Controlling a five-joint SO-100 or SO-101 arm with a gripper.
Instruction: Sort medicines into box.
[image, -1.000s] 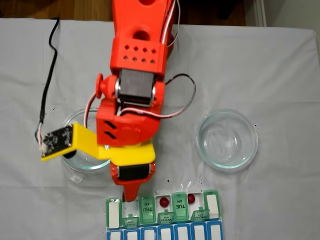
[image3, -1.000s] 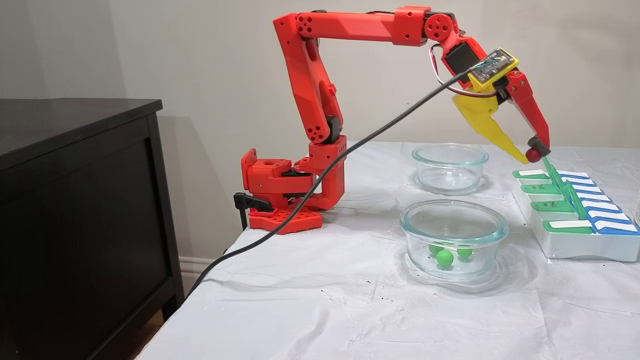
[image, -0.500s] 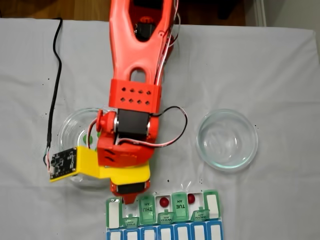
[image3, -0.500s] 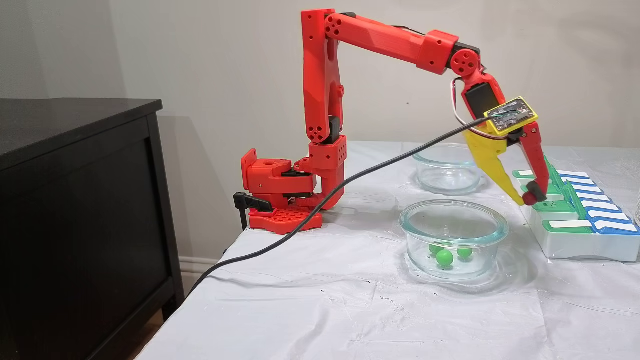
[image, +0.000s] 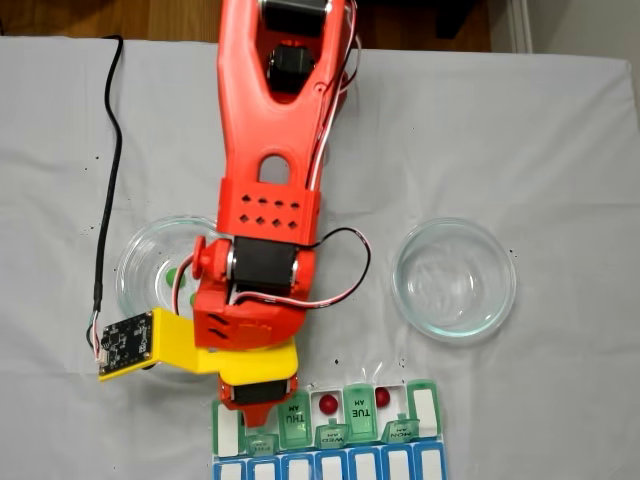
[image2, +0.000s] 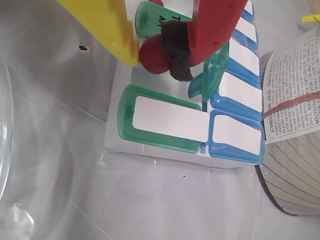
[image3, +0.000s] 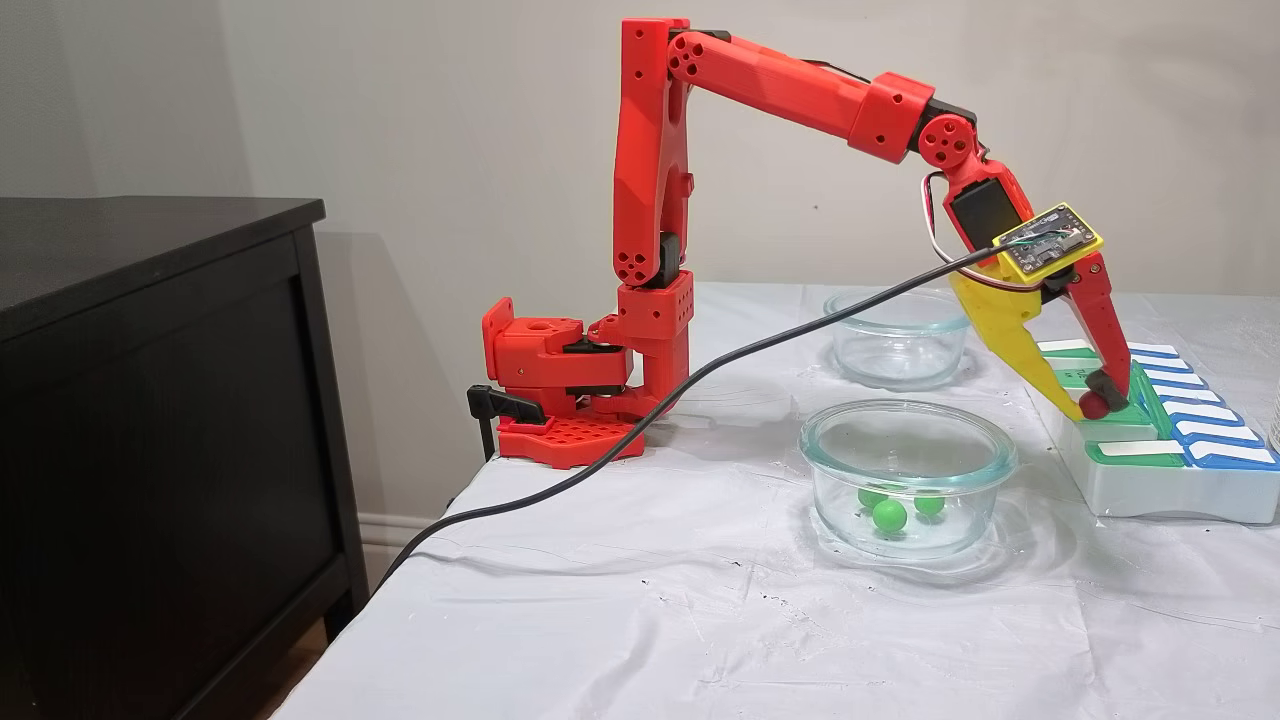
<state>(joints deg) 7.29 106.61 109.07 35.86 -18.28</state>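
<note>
Below, gripper (image2: 150, 52) clamped on red ball (image2: 154, 56), half hidden above the box (image2: 165, 120).

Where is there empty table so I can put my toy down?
Bare white cloth lies above the empty clear glass dish, and more along the near edge in front of the glass dish holding green balls. It is crowded around the green pill organizer, where the pincer holds a dark red ball.

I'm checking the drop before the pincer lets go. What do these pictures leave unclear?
- The compartment under the red ball: covered by the arm in a fixed view, by the pincer in the wrist view.
- Pill organizer: its blue row is cut off by the bottom edge in a fixed view.
- The lid lettering: too small in the side fixed view.
</note>
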